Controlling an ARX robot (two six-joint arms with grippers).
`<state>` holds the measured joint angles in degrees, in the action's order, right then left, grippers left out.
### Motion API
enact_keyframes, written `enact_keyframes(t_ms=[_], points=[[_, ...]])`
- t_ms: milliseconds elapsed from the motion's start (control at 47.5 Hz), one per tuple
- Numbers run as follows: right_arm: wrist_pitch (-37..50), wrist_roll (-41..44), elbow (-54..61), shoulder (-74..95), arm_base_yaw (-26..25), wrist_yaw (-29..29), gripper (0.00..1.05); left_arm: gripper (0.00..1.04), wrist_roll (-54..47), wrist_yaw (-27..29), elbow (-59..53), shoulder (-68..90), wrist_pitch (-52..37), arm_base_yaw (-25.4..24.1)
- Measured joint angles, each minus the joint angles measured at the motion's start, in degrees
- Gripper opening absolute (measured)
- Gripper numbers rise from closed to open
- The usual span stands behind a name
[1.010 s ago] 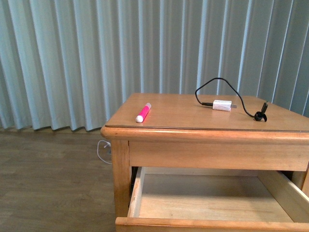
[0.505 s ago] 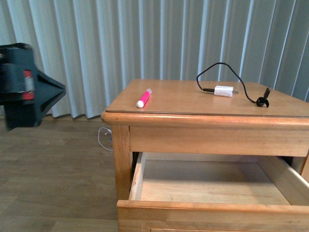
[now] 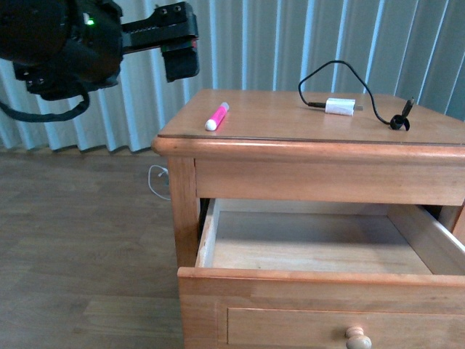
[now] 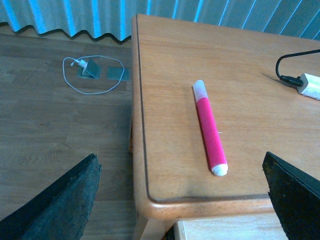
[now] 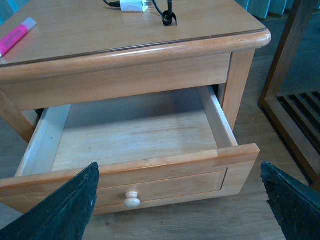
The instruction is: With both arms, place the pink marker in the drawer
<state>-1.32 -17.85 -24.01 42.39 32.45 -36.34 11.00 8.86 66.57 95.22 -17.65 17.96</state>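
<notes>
The pink marker (image 3: 217, 116) lies on the cabinet top near its left edge, white end toward the front; it also shows as the marker (image 4: 210, 127) and marker (image 5: 15, 37) in the wrist views. My left gripper (image 3: 179, 58) hovers open up and left of it, apart from it. In the left wrist view the left gripper (image 4: 181, 197) straddles the top's front-left corner, with the marker just beyond its fingers. The drawer (image 3: 290, 287) stands pulled out and bare inside. My right gripper (image 5: 177, 210) hangs open over the drawer (image 5: 165, 170) front and its knob (image 5: 132, 199).
A white charger block (image 3: 340, 107) with a looped black cable sits at the back right of the top. Another cable (image 3: 156, 182) lies on the wood floor left of the cabinet. A wooden rack (image 5: 295, 105) stands close to the cabinet's right side. Curtains (image 3: 290, 36) hang behind.
My left arm came in from the left and rose to the upper left beside the cabinet top. The drawer front with its knob now shows in the front view.
</notes>
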Motion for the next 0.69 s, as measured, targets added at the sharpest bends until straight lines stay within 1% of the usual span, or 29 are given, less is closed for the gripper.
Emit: enact_keyframes(t_ms=[105,231,315,694], points=[[0.0,0.0,0.0,0.0,0.0,0.0,0.96,0.99,0.0,1.6,3.5,3.5,1.3,1.7],[0.0,0.0,0.0,0.0,0.0,0.0,0.96,0.99,0.0,4.0,10.4,9.5,5.3,3.8],[0.0,0.0,0.0,0.0,0.0,0.0,0.96,0.99,-0.4,5.9,13.0,11.6,7.3,4.7],[0.0,0.0,0.0,0.0,0.0,0.0,0.96,0.99,-1.9,8.7,19.3,17.1,11.6,6.5]])
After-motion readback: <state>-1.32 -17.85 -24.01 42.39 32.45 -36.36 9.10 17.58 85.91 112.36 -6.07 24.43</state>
